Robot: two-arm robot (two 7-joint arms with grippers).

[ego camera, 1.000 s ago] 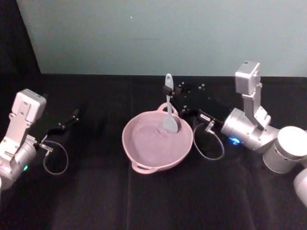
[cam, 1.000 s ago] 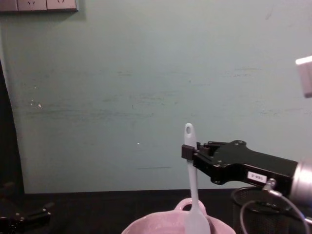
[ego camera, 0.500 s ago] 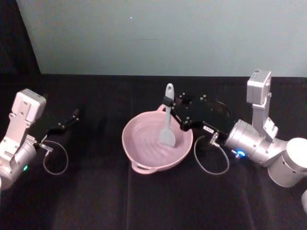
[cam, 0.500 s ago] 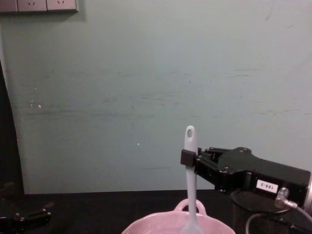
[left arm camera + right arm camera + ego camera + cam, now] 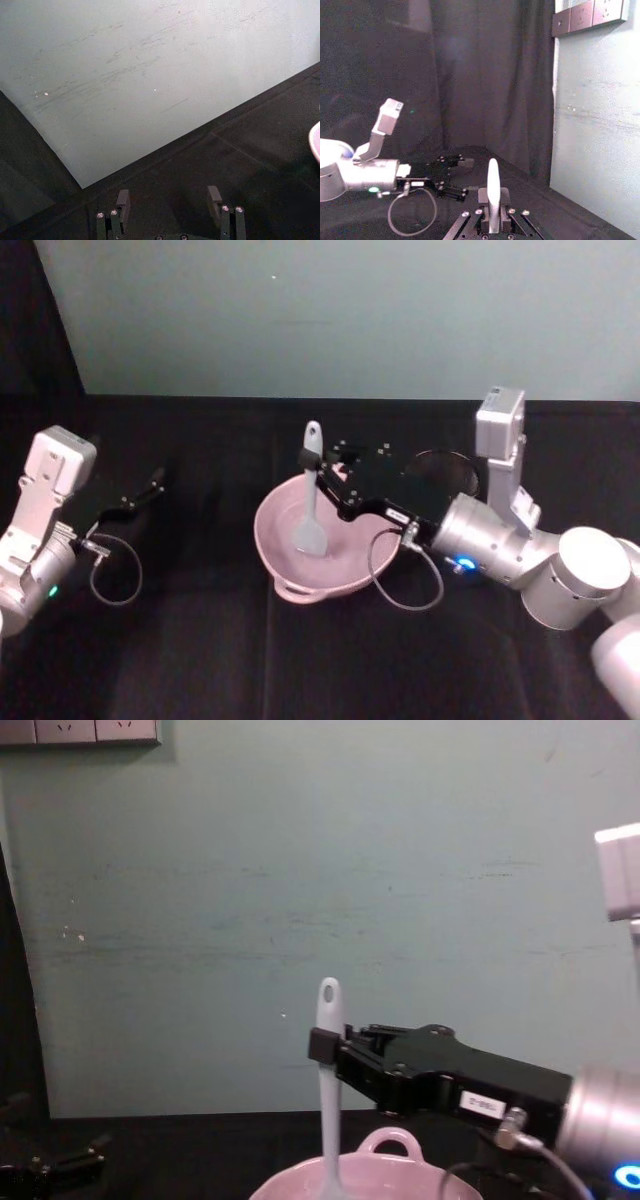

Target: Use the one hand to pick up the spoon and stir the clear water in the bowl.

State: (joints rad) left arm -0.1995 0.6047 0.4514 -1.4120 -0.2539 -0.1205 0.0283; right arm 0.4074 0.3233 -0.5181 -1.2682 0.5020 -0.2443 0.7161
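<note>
The pale pink bowl [image 5: 268,545] sits at mid-table, and its rim [image 5: 300,1182] shows at the bottom of the chest view. My right gripper [image 5: 312,462] reaches in from the right over the bowl, shut on the handle of the white spoon [image 5: 309,502]. The spoon stands nearly upright, its paddle head down inside the bowl's left half. From the chest, the spoon [image 5: 328,1105] rises out of the bowl with the right gripper [image 5: 322,1046] clamped just below the handle's hole. The right wrist view shows the spoon handle [image 5: 493,187] between the fingers. My left gripper [image 5: 148,486] rests at the far left, open [image 5: 169,200].
A black wire-mesh cup [image 5: 445,470] stands behind the right gripper, right of the bowl. Black cloth covers the table, with a pale green wall behind. A cable loop [image 5: 405,575] hangs from the right wrist near the bowl's right rim.
The right gripper has carried the spoon leftward across the bowl, from the right rear side to the left half. The left arm has not moved.
</note>
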